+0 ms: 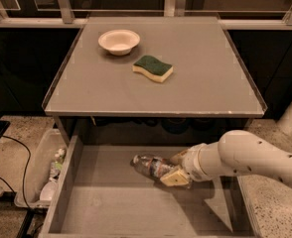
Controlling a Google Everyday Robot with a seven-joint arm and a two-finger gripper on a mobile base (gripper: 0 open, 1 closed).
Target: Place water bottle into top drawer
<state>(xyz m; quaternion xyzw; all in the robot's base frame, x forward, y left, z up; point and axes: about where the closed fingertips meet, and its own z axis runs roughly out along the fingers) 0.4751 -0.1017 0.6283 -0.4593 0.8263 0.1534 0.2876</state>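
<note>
The water bottle (150, 164) is clear and crinkled and lies on its side, cap end to the left, inside the open top drawer (116, 207). The drawer is pulled out below the grey table, with a flat grey bottom and low side walls. My gripper (177, 168) comes in from the right on a white arm (250, 158) and its yellowish fingers (175, 178) sit around the bottle's right end. The bottle is low in the drawer; I cannot tell whether it touches the bottom.
On the table top (205, 78) stand a white bowl (118, 41) and a green-and-yellow sponge (153, 68). A clear plastic bin (39, 170) with a small bottle and other items sits on the floor left of the drawer. A black cable (9, 148) runs on the floor.
</note>
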